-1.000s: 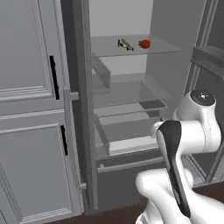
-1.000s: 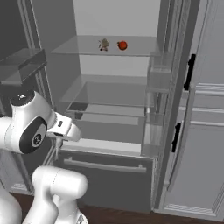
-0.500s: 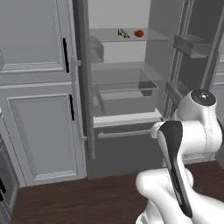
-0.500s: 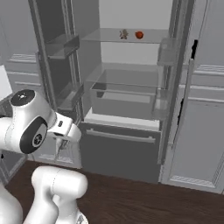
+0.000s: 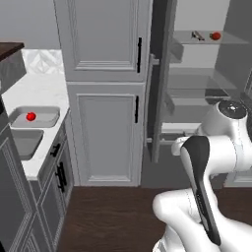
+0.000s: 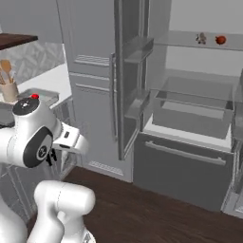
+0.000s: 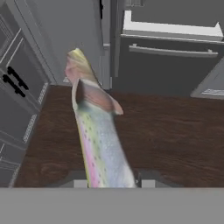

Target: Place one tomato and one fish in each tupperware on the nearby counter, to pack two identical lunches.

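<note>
Hand (image 7: 111, 181) fingertips are mostly cut off by the bottom of the hand view, only small grey bits at 6 o'clock; they sit close on either side of a fish (image 7: 98, 140), clamped on its lower end. In the base views the hand itself is hidden behind the white arm (image 5: 211, 162), so its opening can't be read there. Arm is folded low, elbow up, forearm angled down over the dark wood floor (image 7: 175, 131).

Held fish: long, pale silver-grey belly, pink and yellow-green streak along the side, brown fin flap near the top, tail end pointing to 11 o'clock. It looks far bigger here than the others, being close to the lens.

Left base view: white surface (image 5: 34, 93) at 9 o'clock, cut off by the frame edge. A grey tupperware (image 5: 42, 118) on it holds one tomato (image 5: 31, 116); a second tupperware (image 5: 24, 142) just below it, contents hard to make out. Right base view: same tomato (image 6: 34, 96) barely peeks over the arm's joint, tray mostly hidden; utensil cup (image 6: 8, 90) with wooden spoons at 9 o'clock.

Open fridge (image 6: 190, 118) at 2 o'clock: on the upper glass shelf (image 6: 190, 42), another fish (image 6: 201, 38) and tomato (image 6: 220, 40) lie near each other, apart, both tiny. Same pair in left base view, fish (image 5: 198, 35), tomato (image 5: 215, 35).
</note>
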### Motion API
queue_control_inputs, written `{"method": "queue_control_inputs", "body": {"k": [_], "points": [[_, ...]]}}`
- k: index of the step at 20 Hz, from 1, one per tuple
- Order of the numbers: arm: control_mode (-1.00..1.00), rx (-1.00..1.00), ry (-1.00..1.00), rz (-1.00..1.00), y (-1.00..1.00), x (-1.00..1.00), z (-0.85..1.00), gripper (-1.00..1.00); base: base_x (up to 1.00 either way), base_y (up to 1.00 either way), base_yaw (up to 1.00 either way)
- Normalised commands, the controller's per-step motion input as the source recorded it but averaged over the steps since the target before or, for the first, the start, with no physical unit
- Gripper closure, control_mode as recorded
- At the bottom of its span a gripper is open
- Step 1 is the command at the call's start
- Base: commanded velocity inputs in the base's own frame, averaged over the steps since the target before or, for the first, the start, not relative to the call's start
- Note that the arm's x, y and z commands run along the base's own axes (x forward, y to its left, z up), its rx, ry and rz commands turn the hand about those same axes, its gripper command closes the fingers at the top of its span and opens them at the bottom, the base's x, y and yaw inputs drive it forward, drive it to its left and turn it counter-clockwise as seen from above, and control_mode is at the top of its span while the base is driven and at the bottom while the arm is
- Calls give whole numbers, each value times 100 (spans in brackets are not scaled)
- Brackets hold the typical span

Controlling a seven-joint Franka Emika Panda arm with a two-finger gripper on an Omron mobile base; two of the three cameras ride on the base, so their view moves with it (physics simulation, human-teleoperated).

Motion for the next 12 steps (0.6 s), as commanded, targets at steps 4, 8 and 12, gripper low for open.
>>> {"method": "queue_control_inputs", "body": {"k": [4, 8, 12], "points": [[100, 0, 0, 0, 0, 0, 0, 100, 91, 100, 42], [100, 0, 0, 0, 0, 0, 0, 100, 100, 75, 35], [100, 0, 0, 0, 0, 0, 0, 100, 100, 39, 26]]}}
